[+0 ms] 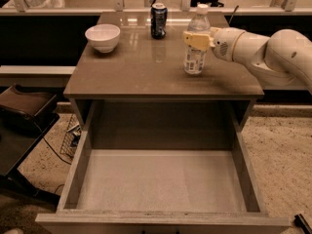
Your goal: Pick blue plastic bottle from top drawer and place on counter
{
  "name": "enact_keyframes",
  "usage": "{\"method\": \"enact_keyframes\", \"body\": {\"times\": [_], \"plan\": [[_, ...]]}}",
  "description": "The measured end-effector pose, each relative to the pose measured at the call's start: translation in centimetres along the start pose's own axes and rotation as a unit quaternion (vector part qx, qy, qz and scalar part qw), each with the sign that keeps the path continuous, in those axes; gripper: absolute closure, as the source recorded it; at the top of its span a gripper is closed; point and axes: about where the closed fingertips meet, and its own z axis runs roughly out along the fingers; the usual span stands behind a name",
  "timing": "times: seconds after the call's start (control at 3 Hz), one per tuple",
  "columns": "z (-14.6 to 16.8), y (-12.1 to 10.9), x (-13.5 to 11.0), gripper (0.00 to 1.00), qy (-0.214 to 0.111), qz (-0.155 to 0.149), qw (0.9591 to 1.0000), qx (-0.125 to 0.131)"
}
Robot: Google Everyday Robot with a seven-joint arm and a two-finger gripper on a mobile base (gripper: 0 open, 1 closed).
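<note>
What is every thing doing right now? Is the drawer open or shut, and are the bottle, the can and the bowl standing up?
top drawer: pulled wide open, nothing showing inside.
blue plastic bottle: upright on the counter, cap on.
counter: holds the bottle, can and bowl.
soda can: upright, at the back.
white bowl: right way up, back left.
gripper: at the bottle's upper part, reaching in from the right.
</note>
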Motion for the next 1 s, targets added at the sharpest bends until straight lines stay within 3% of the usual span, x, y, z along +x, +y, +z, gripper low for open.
{"method": "enact_keyframes", "body": {"times": [0.67,1.0], "plan": [[0.02,0.02,0.00,0.06,0.000,0.000,1.0000,0.000],[0.20,0.18,0.01,0.00,0.000,0.000,1.0000,-0.002]]}}
